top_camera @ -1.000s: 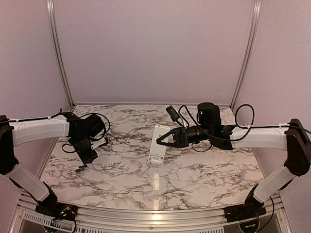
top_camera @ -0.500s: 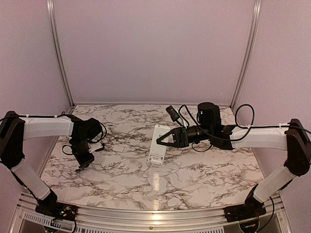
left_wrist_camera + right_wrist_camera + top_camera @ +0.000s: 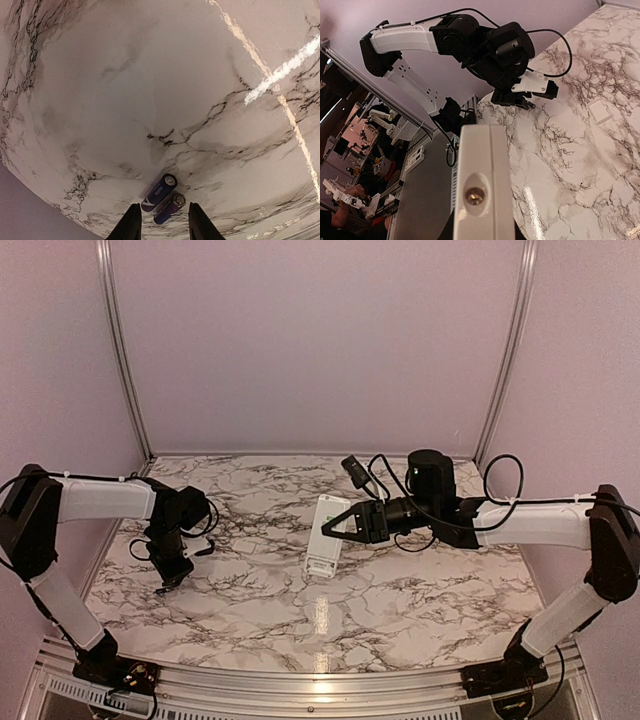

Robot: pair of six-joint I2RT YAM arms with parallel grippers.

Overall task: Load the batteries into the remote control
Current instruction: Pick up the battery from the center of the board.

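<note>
- Nothing is loaded yet: both batteries (image 3: 162, 192) are lying side by side on the marble table (image 3: 400, 610), far to the left of the remote control (image 3: 322, 550).
- The left gripper (image 3: 163, 205) is hanging over them, fingers spread on each side, not pinching.
- The right gripper (image 3: 330, 527) is pinching the remote control.
- Loading is waiting.
- The batteries are looking small, round and dark blue; the remote control is looking flat and white.
</note>
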